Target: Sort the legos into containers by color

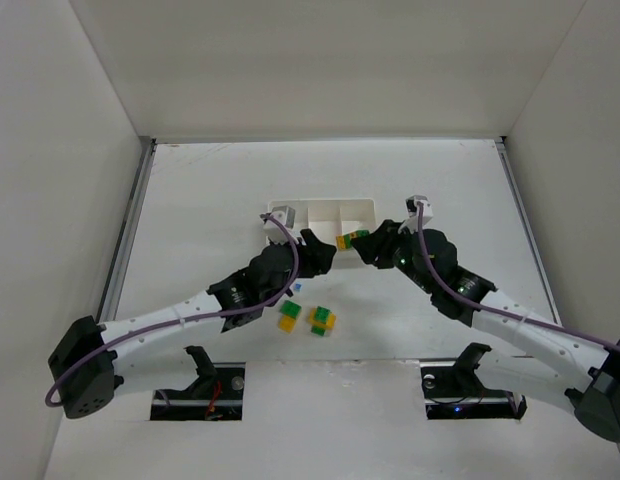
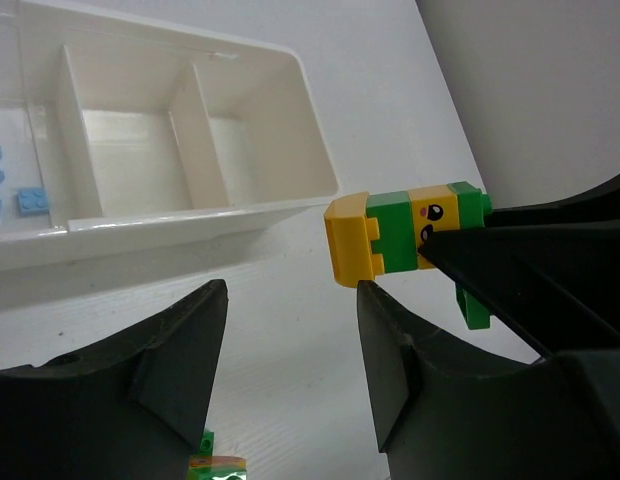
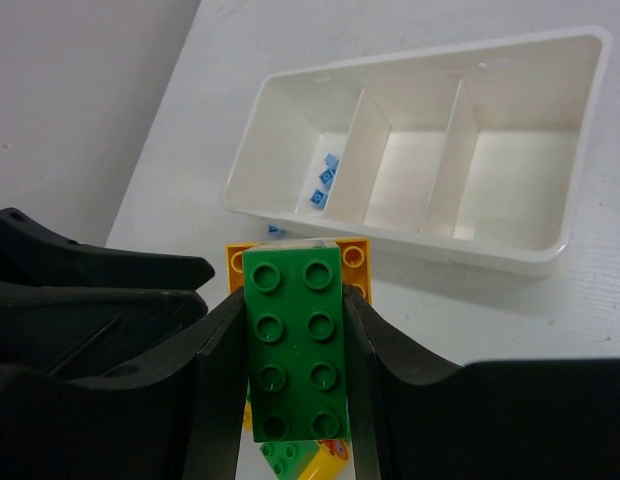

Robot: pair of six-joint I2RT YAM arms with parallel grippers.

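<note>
R hand (image 3: pixel 293 345) clamps the green-yellow stack (image 2: pixel 390 235) just in front of the tray (image 2: pixel 205 222). L hand (image 2: pixel 290 310) is open, w/ the yellow end (image 2: pixel 348 240) just beside one finger. We'd close L on yellow only, then pull straight apart, keeping R tight.

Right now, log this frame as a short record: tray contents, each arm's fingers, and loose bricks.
tray: white, three compartments
blue bricks: in one end compartment; the other two are empty
right fingers: shut on green-and-yellow stack, held above the table in front of the tray
left fingers: open, empty, beside that stack
loose pieces: two green-and-yellow and one small blue brick, on the table near the arms
</note>
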